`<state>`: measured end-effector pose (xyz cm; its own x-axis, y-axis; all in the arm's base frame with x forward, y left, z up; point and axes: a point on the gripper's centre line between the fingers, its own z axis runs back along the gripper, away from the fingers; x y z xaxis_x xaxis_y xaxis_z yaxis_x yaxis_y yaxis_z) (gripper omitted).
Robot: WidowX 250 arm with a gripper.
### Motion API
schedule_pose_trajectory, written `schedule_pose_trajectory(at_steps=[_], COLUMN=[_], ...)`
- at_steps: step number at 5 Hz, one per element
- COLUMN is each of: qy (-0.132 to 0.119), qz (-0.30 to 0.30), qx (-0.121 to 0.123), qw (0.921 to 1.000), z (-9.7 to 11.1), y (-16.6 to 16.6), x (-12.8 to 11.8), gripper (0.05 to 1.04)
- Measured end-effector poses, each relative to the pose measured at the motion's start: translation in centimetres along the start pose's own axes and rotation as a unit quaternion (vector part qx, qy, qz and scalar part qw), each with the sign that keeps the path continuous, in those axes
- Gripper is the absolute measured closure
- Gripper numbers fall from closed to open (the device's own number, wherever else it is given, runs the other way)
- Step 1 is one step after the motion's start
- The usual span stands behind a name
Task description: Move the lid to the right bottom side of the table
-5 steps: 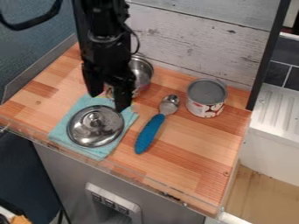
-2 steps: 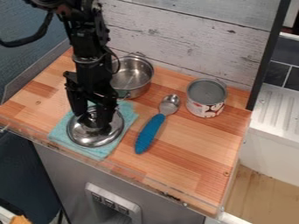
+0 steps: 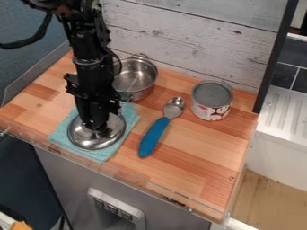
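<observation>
The black gripper [image 3: 93, 125] is down at the middle of the silver lid [image 3: 94, 141], its fingers drawn together around the lid's knob, which they hide. Round and shiny, the lid lies on a light blue cloth [image 3: 64, 135] at the left front of the wooden table [image 3: 201, 155].
Behind the lid stands a metal pot [image 3: 139, 80]. A spoon with a blue handle [image 3: 155, 136] lies right of the cloth, and a can with a grey top [image 3: 212, 99] stands farther right. A transparent rail runs along the table's front edge.
From above the cloth's back edge, the gripper has come down and forward onto the lid, and its fingers have closed at the knob. The lid and cloth have shifted very slightly left.
</observation>
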<state>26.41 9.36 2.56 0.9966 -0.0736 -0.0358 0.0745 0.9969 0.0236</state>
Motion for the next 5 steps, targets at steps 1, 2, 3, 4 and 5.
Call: schedule_pose_trajectory(at_steps=[1,2,3,4,5], qy=[0.001,0.003,-0.027,-0.053,-0.055], qz=[-0.001,-0.005,-0.041,-0.085,-0.163], qx=[0.002,0.006,0.018,0.008,0.003], qw=[1.0,1.0,0.9987,0.995,0.9851], z=[0.0,0.1,2.9,4.7,4.5], y=[-0.2,-0.7,-3.4,-7.4,-12.3], x=[0.1,0.2,1.2,2.3,3.3], gripper=[0.804,0.804,0.805,0.805,0.804])
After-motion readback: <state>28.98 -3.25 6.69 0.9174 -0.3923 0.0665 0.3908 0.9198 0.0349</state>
